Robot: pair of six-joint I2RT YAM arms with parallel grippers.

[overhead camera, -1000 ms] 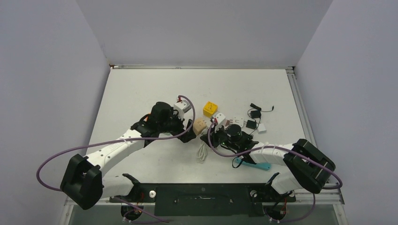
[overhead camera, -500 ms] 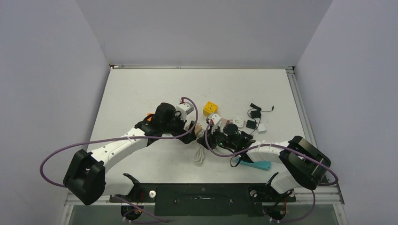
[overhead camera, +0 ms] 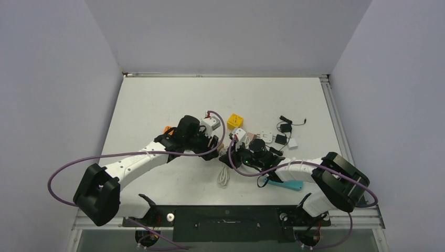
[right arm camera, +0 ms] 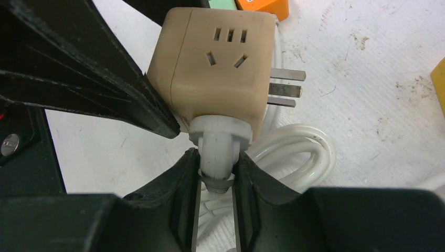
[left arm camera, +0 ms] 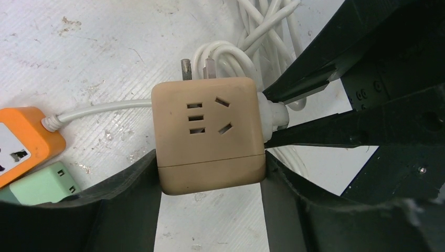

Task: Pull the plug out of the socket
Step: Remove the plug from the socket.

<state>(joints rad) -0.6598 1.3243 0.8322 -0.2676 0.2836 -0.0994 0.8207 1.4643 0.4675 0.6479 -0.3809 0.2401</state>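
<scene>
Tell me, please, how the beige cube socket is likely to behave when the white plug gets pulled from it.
The beige cube socket looks rigid and probably light, so it would likely slide along unless braced; the left gripper flanks its sides. Its smooth faces may slip. The white plug, pinched by the right gripper, looks stiff.

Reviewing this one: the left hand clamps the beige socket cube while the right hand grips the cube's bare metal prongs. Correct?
Not quite. The right hand grips the white plug, not the metal prongs, which stick out free, as the right wrist view shows. The left hand does clamp the beige socket cube.
</scene>
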